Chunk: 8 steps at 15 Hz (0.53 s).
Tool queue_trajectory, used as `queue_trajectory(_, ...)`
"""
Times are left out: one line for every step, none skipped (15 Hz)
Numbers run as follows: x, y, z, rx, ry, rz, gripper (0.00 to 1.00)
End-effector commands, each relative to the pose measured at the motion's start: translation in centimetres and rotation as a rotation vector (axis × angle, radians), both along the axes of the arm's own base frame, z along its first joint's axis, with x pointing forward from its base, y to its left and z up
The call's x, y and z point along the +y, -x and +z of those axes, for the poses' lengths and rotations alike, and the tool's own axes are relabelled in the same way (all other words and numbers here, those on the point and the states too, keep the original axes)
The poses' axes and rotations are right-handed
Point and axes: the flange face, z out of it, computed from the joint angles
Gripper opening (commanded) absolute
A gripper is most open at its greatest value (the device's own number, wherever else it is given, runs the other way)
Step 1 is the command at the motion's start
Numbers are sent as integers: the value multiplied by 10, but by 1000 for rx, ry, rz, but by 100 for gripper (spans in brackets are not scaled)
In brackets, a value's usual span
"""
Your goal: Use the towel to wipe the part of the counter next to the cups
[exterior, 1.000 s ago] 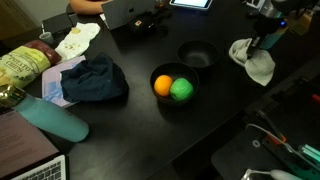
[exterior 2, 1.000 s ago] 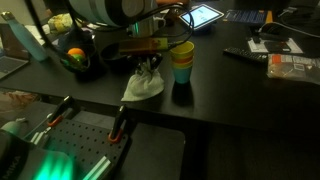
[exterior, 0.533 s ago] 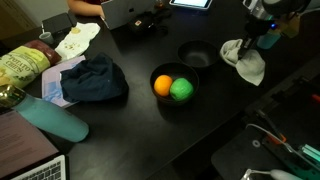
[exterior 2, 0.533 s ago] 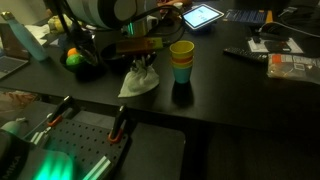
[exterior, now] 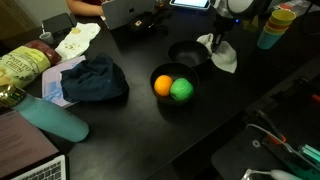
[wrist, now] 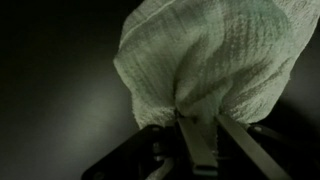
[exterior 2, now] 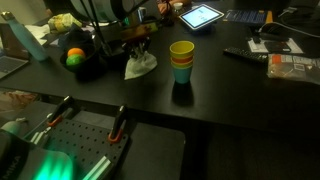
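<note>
My gripper (exterior: 216, 42) is shut on a white towel (exterior: 222, 55) and drags it over the dark counter (exterior: 150, 125). In the wrist view the towel (wrist: 210, 60) bunches out from between the two closed fingers (wrist: 200, 125). The stacked yellow and teal cups (exterior: 274, 26) stand to the side of the towel; they also show in an exterior view (exterior 2: 181, 60), with the towel (exterior 2: 139, 65) a short way from them and the gripper (exterior 2: 140, 50) above it.
A black bowl holding an orange and a green ball (exterior: 174, 88) sits near the towel, with an empty black bowl (exterior: 188, 54) beside it. A dark blue cloth (exterior: 95, 78), a teal bottle (exterior: 55, 120), a tablet (exterior 2: 202, 15) and clutter lie around.
My gripper has dragged the towel across the counter, away from the cups and toward the bowls. The cups, hidden before in one view, now show.
</note>
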Motion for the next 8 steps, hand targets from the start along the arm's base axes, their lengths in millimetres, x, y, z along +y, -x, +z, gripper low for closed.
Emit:
queue_trajectory(-4,-41,-38,-13,71,51,5)
queue_trajectory(-8,-48,-38,-21,99,68,5)
queue_trajectory(-17,-53,-36,-27,128,77,5)
queue_trajectory(-25,-57,-35,-34,148,73,5)
queue_trajectory(-33,-58,-35,-37,155,53,5)
queue_trajectory(-44,-55,-32,-41,157,16,5)
queue_trajectory(-54,-53,-29,-45,158,-16,5)
queue_trajectory(-64,-45,-26,-40,163,-37,5)
